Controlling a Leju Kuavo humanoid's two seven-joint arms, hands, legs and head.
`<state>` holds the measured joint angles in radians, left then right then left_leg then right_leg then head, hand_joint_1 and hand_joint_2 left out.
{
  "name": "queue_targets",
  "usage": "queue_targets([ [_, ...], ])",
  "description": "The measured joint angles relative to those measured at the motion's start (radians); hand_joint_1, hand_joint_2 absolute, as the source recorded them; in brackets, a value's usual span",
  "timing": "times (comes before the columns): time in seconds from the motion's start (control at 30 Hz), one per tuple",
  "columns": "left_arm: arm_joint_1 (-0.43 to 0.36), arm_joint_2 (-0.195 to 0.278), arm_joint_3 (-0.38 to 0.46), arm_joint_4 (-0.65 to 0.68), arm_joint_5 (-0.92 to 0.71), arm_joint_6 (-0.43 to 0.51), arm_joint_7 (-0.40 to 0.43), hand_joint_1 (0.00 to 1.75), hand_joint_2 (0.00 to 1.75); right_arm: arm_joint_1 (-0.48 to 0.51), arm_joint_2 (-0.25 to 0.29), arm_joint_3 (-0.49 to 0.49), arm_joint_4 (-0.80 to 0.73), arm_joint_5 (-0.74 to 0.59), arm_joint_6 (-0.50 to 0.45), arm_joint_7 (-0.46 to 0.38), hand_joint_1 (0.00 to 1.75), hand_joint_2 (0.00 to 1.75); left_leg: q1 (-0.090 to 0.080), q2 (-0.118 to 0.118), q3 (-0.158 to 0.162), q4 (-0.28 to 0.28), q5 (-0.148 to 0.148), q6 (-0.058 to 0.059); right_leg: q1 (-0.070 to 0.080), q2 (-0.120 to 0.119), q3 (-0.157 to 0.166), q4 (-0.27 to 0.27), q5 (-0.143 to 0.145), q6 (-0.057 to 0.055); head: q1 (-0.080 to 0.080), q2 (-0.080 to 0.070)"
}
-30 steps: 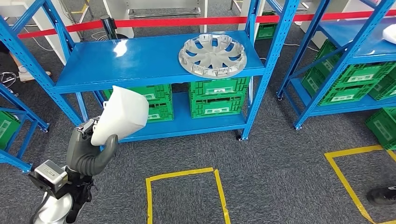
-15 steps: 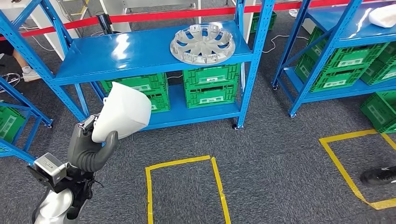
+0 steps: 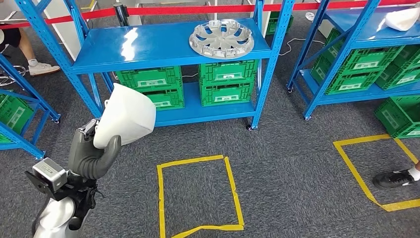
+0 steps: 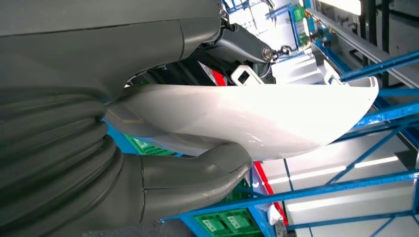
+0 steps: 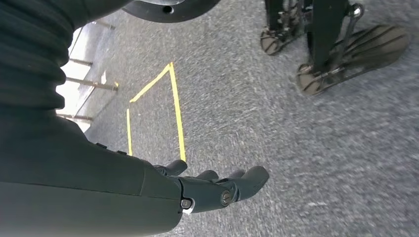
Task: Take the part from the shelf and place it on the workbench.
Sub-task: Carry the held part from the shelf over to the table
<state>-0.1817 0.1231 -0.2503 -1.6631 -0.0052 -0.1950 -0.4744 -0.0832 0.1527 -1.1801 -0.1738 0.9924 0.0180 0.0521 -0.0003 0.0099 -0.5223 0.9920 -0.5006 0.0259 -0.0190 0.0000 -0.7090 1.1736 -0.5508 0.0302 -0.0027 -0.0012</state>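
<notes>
My left hand (image 3: pixel 91 148) grips a white curved plastic part (image 3: pixel 126 120), held up at my lower left in the head view. In the left wrist view the thick grey thumb (image 4: pixel 197 175) presses under the part (image 4: pixel 257 116) and the grey ribbed cover is at the left. The blue shelf (image 3: pixel 148 47) stands ahead of me, apart from the part. My right hand (image 5: pixel 217 190) hangs over grey carpet, fingers extended and holding nothing.
A silver wheel cover (image 3: pixel 222 37) lies on the shelf's top board, green crates (image 3: pixel 228 82) below it. A second blue rack (image 3: pixel 366 34) with green crates stands at the right. Yellow tape squares (image 3: pixel 198 196) mark the carpet. A person's shoe (image 3: pixel 393 177) is at right.
The whole scene has shifted as I move: the shelf has slid up and away, and more of the yellow square shows. My left hand still holds the white part.
</notes>
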Motion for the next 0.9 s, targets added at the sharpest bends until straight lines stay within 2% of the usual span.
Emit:
queue_targets([
  [0.03, 0.014, 0.004, 0.006, -0.009, -0.001, 0.0, -0.001, 1.75, 1.75, 0.0, 0.001, 0.0, 0.0, 0.003, 0.002, -0.006, 0.0, 1.75, -0.001, 0.001, -0.016, 0.003, 0.013, 0.001, 0.0, 0.0, -0.01, 0.064, -0.036, 0.002, 0.0, 0.0],
  [0.07, 0.03, 0.01, 0.013, -0.019, -0.002, 0.0, -0.001, 1.75, 1.75, 0.0, 0.001, 0.0, 0.0, 0.005, 0.002, -0.01, 0.0, 1.75, -0.002, 0.002, -0.034, 0.007, 0.025, 0.0, 0.001, 0.0, -0.012, 0.114, -0.047, 0.003, 0.0, 0.0],
  [0.1, 0.047, 0.015, 0.02, -0.029, -0.003, 0.0, -0.002, 1.75, 1.75, 0.0, 0.001, 0.0, 0.0, 0.007, 0.002, -0.013, 0.0, 1.75, -0.003, 0.002, -0.053, 0.013, 0.036, -0.001, 0.001, 0.0, 0.0, 0.137, -0.034, 0.003, 0.0, 0.0],
  [0.13, 0.064, 0.02, 0.027, -0.039, -0.004, 0.0, -0.003, 1.75, 1.75, 0.001, 0.001, 0.0, 0.0, 0.009, 0.003, -0.014, 0.0, 1.75, -0.003, 0.003, -0.072, 0.019, 0.045, -0.003, 0.001, 0.0, 0.028, 0.123, -0.008, 0.002, 0.0, 0.0],
  [0.17, 0.08, 0.025, 0.034, -0.049, -0.004, 0.001, -0.004, 1.75, 1.75, 0.001, 0.001, 0.0, 0.0, 0.011, 0.003, -0.014, 0.0, 1.75, -0.003, 0.003, -0.089, 0.026, 0.053, -0.006, 0.001, 0.0, 0.072, 0.078, 0.017, -0.001, 0.0, 0.0],
  [0.2, 0.094, 0.029, 0.039, -0.059, -0.005, 0.002, -0.006, 1.75, 1.75, 0.0, 0.001, 0.0, 0.0, 0.012, 0.003, -0.013, 0.0, 1.75, -0.004, 0.003, -0.104, 0.034, 0.06, -0.01, 0.003, 0.0, 0.126, 0.008, 0.02, -0.005, 0.001, 0.0],
  [0.23, 0.106, 0.033, 0.045, -0.07, -0.008, 0.003, -0.008, 1.75, 1.75, -0.001, 0.001, 0.0, 0.0, 0.013, 0.003, -0.011, 0.0, 1.75, -0.005, 0.002, -0.116, 0.042, 0.067, -0.016, 0.004, 0.001, 0.175, -0.062, 0.009, -0.01, 0.0, 0.0],
  [0.27, 0.117, 0.038, 0.049, -0.082, -0.011, 0.004, -0.011, 1.75, 1.75, -0.001, 0.001, 0.0, 0.0, 0.014, 0.003, -0.007, 0.0, 1.75, -0.006, 0.002, -0.123, 0.047, 0.074, -0.021, 0.007, 0.001, 0.207, -0.115, -0.006, -0.016, 0.0, 0.0],
  [0.3, 0.129, 0.042, 0.053, -0.094, -0.016, 0.006, -0.014, 1.75, 1.75, -0.002, 0.002, 0.0, 0.0, 0.015, 0.004, -0.001, 0.0, 1.75, -0.006, 0.002, -0.126, 0.048, 0.082, -0.028, 0.009, 0.002, 0.222, -0.146, -0.02, -0.023, 0.0, 0.0],
  [0.37, 0.153, 0.049, 0.058, -0.116, -0.023, 0.008, -0.019, 1.75, 1.75, 0.0, 0.003, 0.0, 0.0, 0.016, 0.009, 0.011, 0.0, 1.75, -0.003, 0.002, -0.129, 0.044, 0.097, -0.041, 0.01, 0.0, 0.212, -0.156, -0.009, -0.038, 0.001, 0.0],
  [0.4, 0.165, 0.052, 0.06, -0.125, -0.024, 0.008, -0.02, 1.75, 1.75, 0.001, 0.003, 0.0, 0.0, 0.016, 0.012, 0.015, 0.0, 1.75, -0.002, 0.0, -0.135, 0.05, 0.085, -0.048, 0.008, -0.002, 0.203, -0.159, 0.003, -0.046, 0.0, 0.0],
  [0.43, 0.175, 0.055, 0.062, -0.134, -0.025, 0.008, -0.02, 1.75, 1.75, 0.001, 0.003, 0.0, 0.0, 0.015, 0.016, 0.016, 0.0, 1.75, 0.0, -0.003, -0.145, 0.07, 0.055, -0.054, 0.006, -0.004, 0.192, -0.162, 0.017, -0.054, -0.001, 0.0],
  [0.47, 0.183, 0.058, 0.064, -0.14, -0.025, 0.008, -0.019, 1.75, 1.75, 0.001, 0.004, 0.0, 0.0, 0.015, 0.018, 0.016, 0.0, 1.75, 0.002, -0.005, -0.157, 0.108, 0.008, -0.06, 0.005, -0.007, 0.178, -0.163, 0.03, -0.06, -0.002, 0.0],
  [0.5, 0.189, 0.06, 0.066, -0.146, -0.026, 0.008, -0.018, 1.75, 1.75, 0.001, 0.003, 0.0, 0.0, 0.015, 0.02, 0.015, 0.0, 1.75, 0.004, -0.006, -0.169, 0.162, -0.047, -0.066, 0.005, -0.007, 0.163, -0.164, 0.043, -0.063, -0.004, 0.0],
  [0.53, 0.194, 0.061, 0.068, -0.15, -0.026, 0.009, -0.016, 1.75, 1.75, 0.002, 0.003, 0.0, 0.0, 0.015, 0.021, 0.013, 0.0, 1.75, 0.006, -0.006, -0.178, 0.222, -0.088, -0.07, 0.005, -0.008, 0.148, -0.163, 0.055, -0.063, -0.004, 0.0],
  [0.57, 0.198, 0.061, 0.069, -0.153, -0.028, 0.009, -0.013, 1.75, 1.75, 0.003, 0.003, 0.0, 0.0, 0.015, 0.023, 0.011, 0.0, 1.75, 0.007, -0.006, -0.18, 0.274, -0.106, -0.074, 0.005, -0.009, 0.132, -0.162, 0.068, -0.062, -0.004, 0.0],
  [0.6, 0.202, 0.061, 0.071, -0.156, -0.03, 0.01, -0.009, 1.75, 1.75, 0.003, 0.003, 0.0, 0.0, 0.015, 0.027, 0.008, 0.0, 1.75, 0.008, -0.006, -0.171, 0.303, -0.099, -0.076, 0.005, -0.01, 0.117, -0.161, 0.08, -0.06, -0.004, 0.0],
  [0.63, 0.204, 0.061, 0.071, -0.159, -0.032, 0.01, -0.006, 1.75, 1.75, 0.002, 0.003, 0.0, 0.0, 0.015, 0.033, 0.005, 0.0, 1.75, 0.009, -0.006, -0.147, 0.301, -0.075, -0.076, 0.005, -0.011, 0.101, -0.16, 0.093, -0.058, -0.004, 0.0],
  [0.67, 0.205, 0.062, 0.071, -0.163, -0.034, 0.01, -0.004, 1.75, 1.75, 0.002, 0.003, 0.0, 0.0, 0.015, 0.038, 0.003, 0.0, 1.75, 0.01, -0.006, -0.107, 0.265, -0.047, -0.074, 0.005, -0.012, 0.087, -0.158, 0.105, -0.055, -0.004, 0.0],
  [0.7, 0.205, 0.062, 0.072, -0.167, -0.035, 0.01, -0.002, 1.75, 1.75, 0.002, 0.002, 0.0, 0.0, 0.015, 0.044, 0.001, 0.0, 1.75, 0.01, -0.007, -0.05, 0.198, -0.033, -0.071, 0.005, -0.012, 0.075, -0.156, 0.116, -0.051, -0.004, 0.0],
  [0.73, 0.204, 0.062, 0.072, -0.172, -0.035, 0.011, -0.002, 1.75, 1.75, 0.001, 0.002, 0.0, 0.0, 0.015, 0.048, -0.002, 0.0, 1.75, 0.008, -0.008, 0.01, 0.118, -0.038, -0.067, 0.006, -0.012, 0.065, -0.154, 0.127, -0.046, -0.004, 0.0],
  [0.77, 0.204, 0.062, 0.072, -0.175, -0.035, 0.011, -0.002, 1.75, 1.75, 0.001, 0.002, 0.0, 0.0, 0.015, 0.051, -0.003, 0.0, 1.75, 0.006, -0.009, 0.054, 0.051, -0.052, -0.06, 0.007, -0.012, 0.06, -0.154, 0.138, -0.041, -0.004, 0.0],
  [0.8, 0.203, 0.062, 0.072, -0.178, -0.035, 0.011, -0.002, 1.75, 1.75, 0.001, 0.001, 0.0, 0.0, 0.014, 0.053, -0.005, 0.0, 1.75, 0.002, -0.01, 0.081, 0.006, -0.067, -0.053, 0.007, -0.012, 0.057, -0.155, 0.148, -0.034, -0.004, 0.0],
  [0.83, 0.202, 0.062, 0.072, -0.179, -0.035, 0.011, -0.002, 1.75, 1.75, 0.001, 0.001, 0.0, 0.0, 0.012, 0.054, -0.006, 0.0, 1.75, -0.001, -0.01, 0.087, -0.014, -0.073, -0.044, 0.007, -0.012, 0.056, -0.158, 0.159, -0.027, -0.004, 0.0],
  [0.87, 0.201, 0.062, 0.072, -0.179, -0.034, 0.011, -0.002, 1.75, 1.75, 0.003, 0.0, 0.0, 0.0, 0.01, 0.055, -0.007, 0.0, 1.75, -0.001, -0.009, 0.078, -0.015, -0.066, -0.034, 0.005, -0.012, 0.055, -0.161, 0.168, -0.02, -0.005, 0.0],
  [0.9, 0.199, 0.061, 0.072, -0.178, -0.033, 0.011, -0.002, 1.75, 1.75, 0.004, -0.001, 0.0, 0.0, 0.008, 0.055, -0.007, 0.0, 1.75, -0.001, -0.007, 0.069, -0.015, -0.056, -0.023, 0.004, -0.011, 0.05, -0.157, 0.161, -0.013, -0.005, 0.0],
])
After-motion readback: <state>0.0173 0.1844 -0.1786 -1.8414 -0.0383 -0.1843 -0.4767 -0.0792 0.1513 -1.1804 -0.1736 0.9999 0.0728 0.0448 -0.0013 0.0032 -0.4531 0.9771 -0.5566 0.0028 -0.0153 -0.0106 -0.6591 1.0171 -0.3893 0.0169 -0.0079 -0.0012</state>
